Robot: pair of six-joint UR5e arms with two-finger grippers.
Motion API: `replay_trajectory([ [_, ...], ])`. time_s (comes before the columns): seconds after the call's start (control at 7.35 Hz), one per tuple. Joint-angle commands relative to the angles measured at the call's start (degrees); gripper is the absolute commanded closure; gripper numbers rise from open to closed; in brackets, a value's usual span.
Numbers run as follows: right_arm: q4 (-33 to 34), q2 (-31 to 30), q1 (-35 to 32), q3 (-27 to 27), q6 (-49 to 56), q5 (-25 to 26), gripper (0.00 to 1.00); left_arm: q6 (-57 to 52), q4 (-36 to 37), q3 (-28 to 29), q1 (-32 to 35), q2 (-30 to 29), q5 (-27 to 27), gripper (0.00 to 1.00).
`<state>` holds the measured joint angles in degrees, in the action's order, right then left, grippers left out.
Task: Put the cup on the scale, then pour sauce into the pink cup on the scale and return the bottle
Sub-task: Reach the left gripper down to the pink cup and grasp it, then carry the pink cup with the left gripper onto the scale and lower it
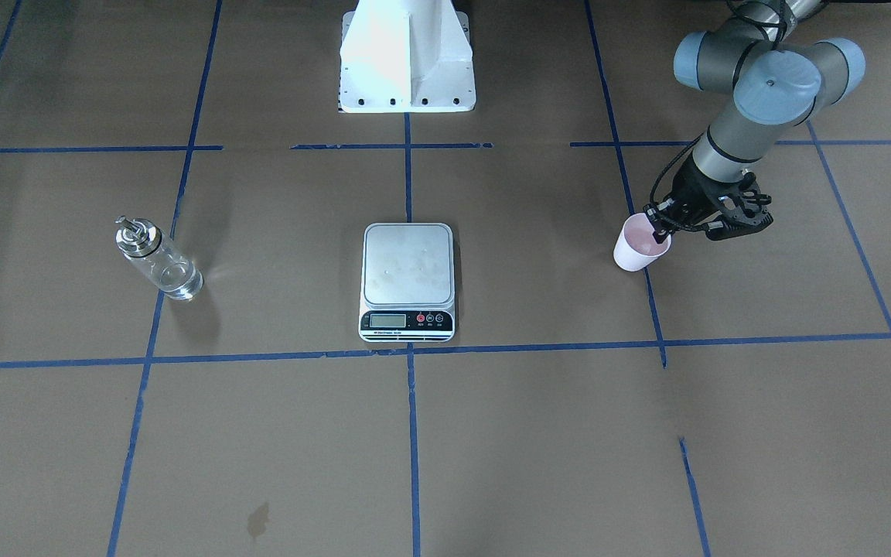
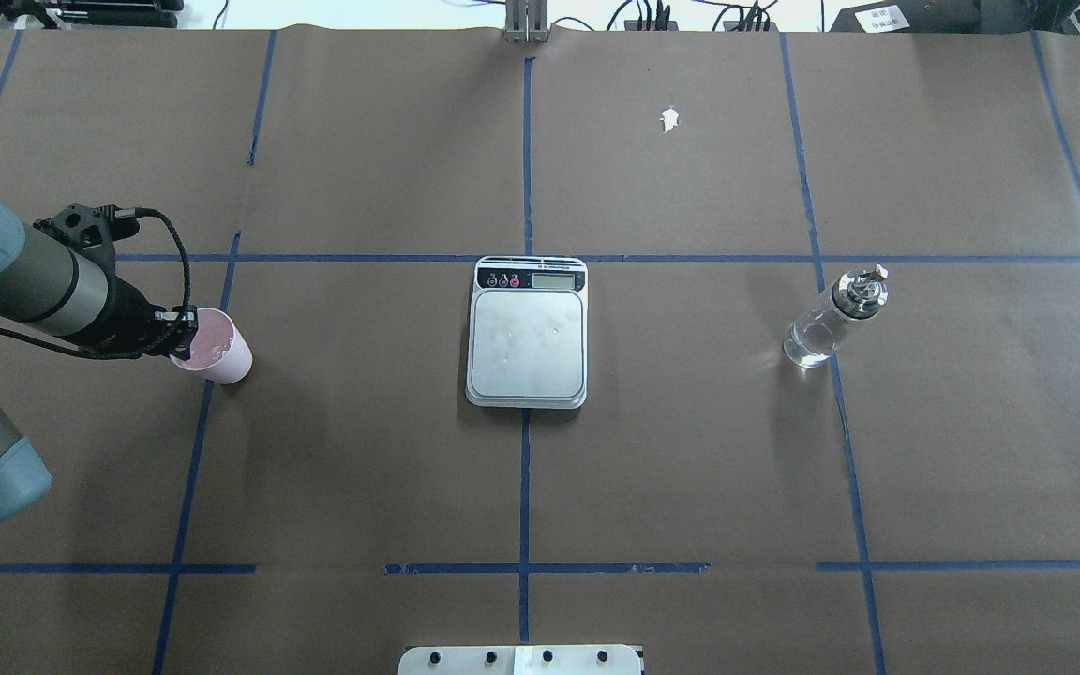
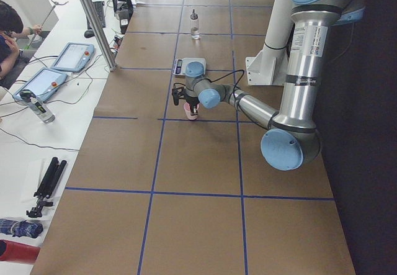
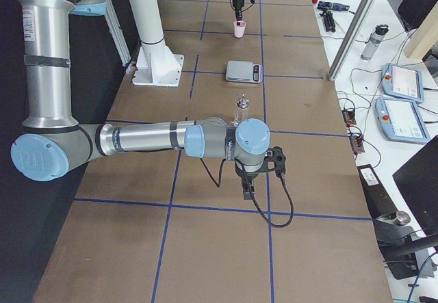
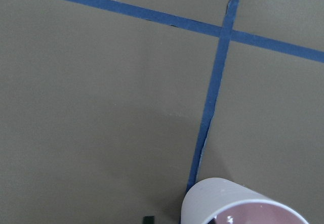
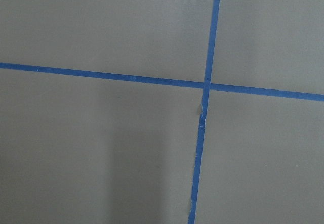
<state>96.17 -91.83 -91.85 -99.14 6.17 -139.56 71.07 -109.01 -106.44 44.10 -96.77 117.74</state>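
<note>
Cup (image 1: 637,249) first, at the left end of the counter (image 1: 538,433): it stands on a blue tape line (image 1: 650,309), pink mouth up, well apart from the scale. Left gripper (image 1: 663,230) sits at its rim. One of the fingers (image 1: 656,223) dips inside the mouth and the other is apparently outside the wall. Whether they pinch the wall or merely straddle it I cannot tell. The step in hand looks like picking the cup up for the scale, so the grip should close gently on that thin wall, firm enough to carry but not to crease it, then lift straight before travelling right. Farther along, the scale (image 1: 407,267) lies flat mid-counter, its platform bare and its display strip on the side far from the robot. The cup is narrower than the platform, so aim for the middle and set it down upright before letting go. Farther still, toward the right end, the bottle (image 1: 158,259) stands upright, silver cap on, untouched. Right gripper (image 4: 246,190) hangs over bare counter beyond it, and the state of its fingers cannot be told.
</note>
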Motion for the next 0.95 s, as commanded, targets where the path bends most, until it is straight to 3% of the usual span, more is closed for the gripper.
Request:
replay_trajectory([
  [0.0,0.1,0.2,0.0,-0.1,0.0,0.0,0.00,0.0,9.5,-6.3,0.5,-2.0,1.6,1.00],
  [0.27,0.0,0.3,0.0,-0.1,-0.1,-0.4,0.00,0.6,28.8,-7.1,0.5,-18.5,1.4,1.00],
  [0.41,0.0,0.4,0.0,0.0,-0.3,-0.5,0.00,1.2,31.6,-6.3,0.3,-23.9,1.6,1.00],
  [0.68,0.0,0.4,0.0,-0.2,-0.4,-0.3,0.00,9.3,31.1,3.7,-1.0,-34.5,1.4,1.00],
  [0.82,-0.1,0.3,0.0,-0.2,-0.5,-0.3,0.00,13.0,30.0,6.7,-4.7,-37.8,-0.2,1.00],
])
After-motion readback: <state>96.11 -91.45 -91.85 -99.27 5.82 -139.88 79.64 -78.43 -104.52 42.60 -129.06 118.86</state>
